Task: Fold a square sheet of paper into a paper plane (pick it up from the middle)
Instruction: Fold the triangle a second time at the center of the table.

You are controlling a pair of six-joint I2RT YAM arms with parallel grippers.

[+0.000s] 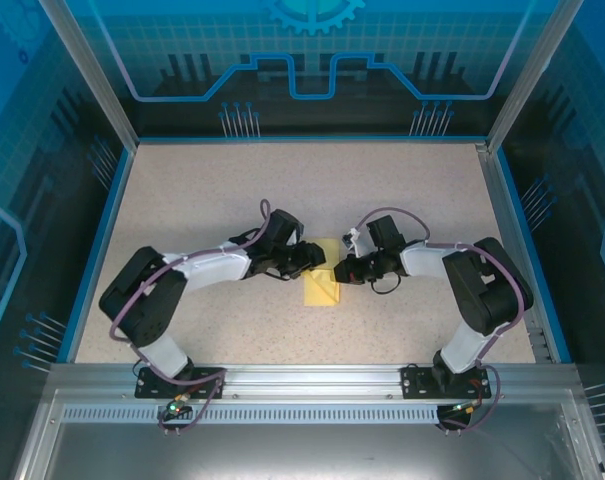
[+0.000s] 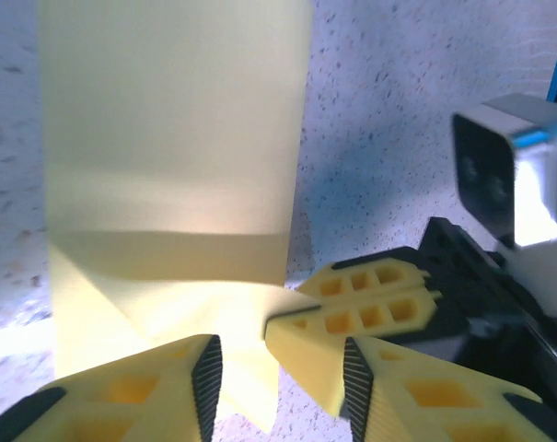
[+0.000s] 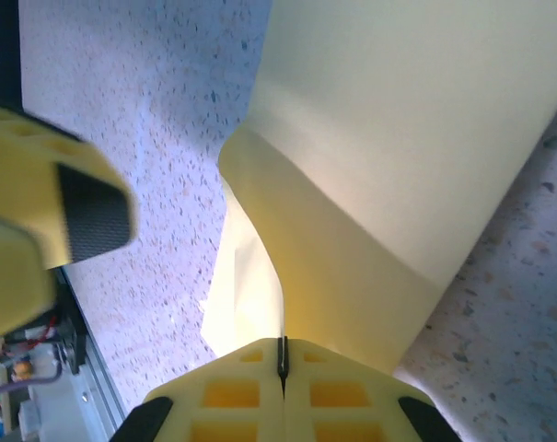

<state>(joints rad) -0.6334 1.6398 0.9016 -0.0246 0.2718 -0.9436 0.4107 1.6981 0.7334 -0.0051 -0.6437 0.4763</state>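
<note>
The right gripper (image 3: pixel 281 364) has its yellow fingers pressed flat together. A raised fold of the square sheet of paper (image 3: pixel 398 138) runs straight into the seam between the tips, so it pinches the sheet at that edge. In the left wrist view these same closed fingers (image 2: pixel 370 299) come in from 3 o'clock and meet the sheet's right-hand border.

The left gripper (image 2: pixel 278 364) stands spread. Its two black pads are apart, and the near end of the sheet lies in the gap between them. Whether either pad touches the paper cannot be told.

The sheet is pale yellow and folded over into a narrow strip with a crease across it. Its far part lies flat on the speckled table (image 2: pixel 398 92), and the pinched part lifts off the surface.

From above, the sheet (image 1: pixel 322 290) sits just to the 6 o'clock side of the table's middle, its long side running from 12 to 6. The left gripper (image 1: pixel 310 260) is at about its 11 o'clock and the right gripper (image 1: pixel 344 270) at about its 2 o'clock, both over its upper half.

The left arm (image 1: pixel 202 268) reaches in from 9 o'clock and the right arm (image 1: pixel 462 265) from 3 o'clock. Their elbows are turned outward, and their bases are bolted to the metal rail (image 1: pixel 302 378) at the 6 o'clock edge.
</note>
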